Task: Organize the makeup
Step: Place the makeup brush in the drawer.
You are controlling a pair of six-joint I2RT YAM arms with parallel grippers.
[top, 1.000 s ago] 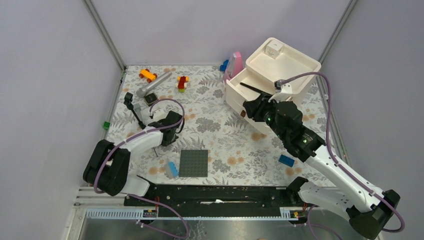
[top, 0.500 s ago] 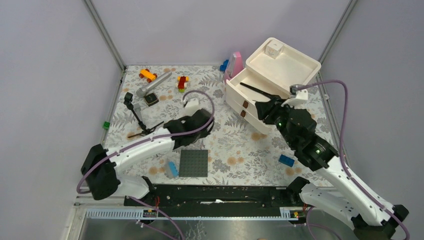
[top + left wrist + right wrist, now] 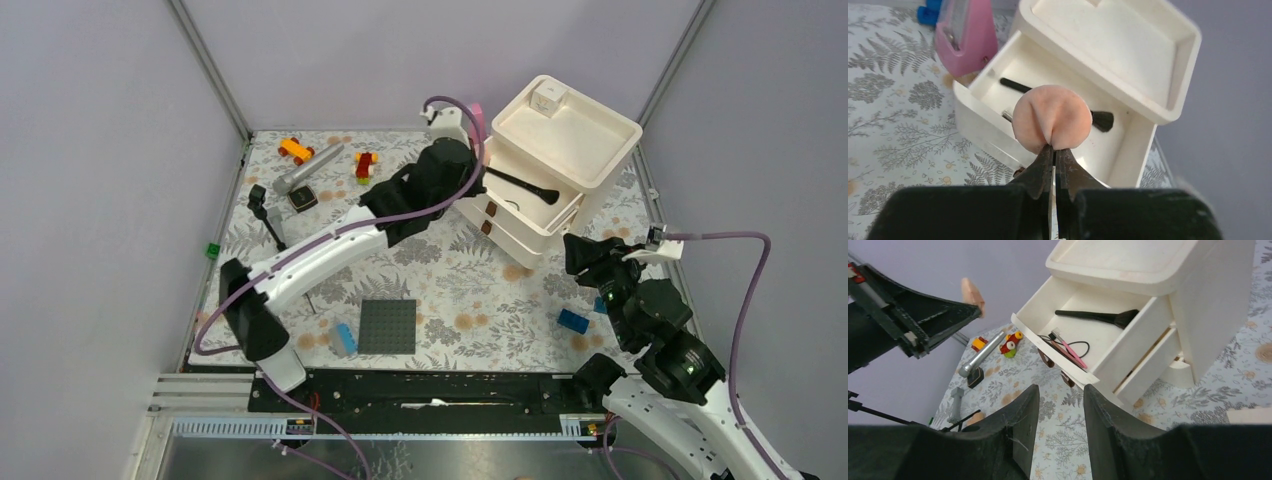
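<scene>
left gripper (image 3: 1054,150): pressed together on the lower edge of the peach puff (image 3: 1052,120), disc upright.
puff position: just off the open top drawer's front-left edge, not yet above the black brush (image 3: 1015,86) lying lengthwise inside.
nearer arm: left.
right gripper (image 3: 1060,390): spread, empty, back from the organizer.
change: left arm has swung over from mid-table; right arm has withdrawn from the drawer.

I note the top drawer (image 3: 1020,62) open from above at its front only; the top tray (image 3: 1128,45) roofs its rear. A black brush (image 3: 1100,121) lies across its floor. My left claw (image 3: 1054,150), pinching a peach puff (image 3: 1053,120), hangs near the drawer's front-left edge. A pink stand (image 3: 965,40) crowds the drawer's left.
</scene>
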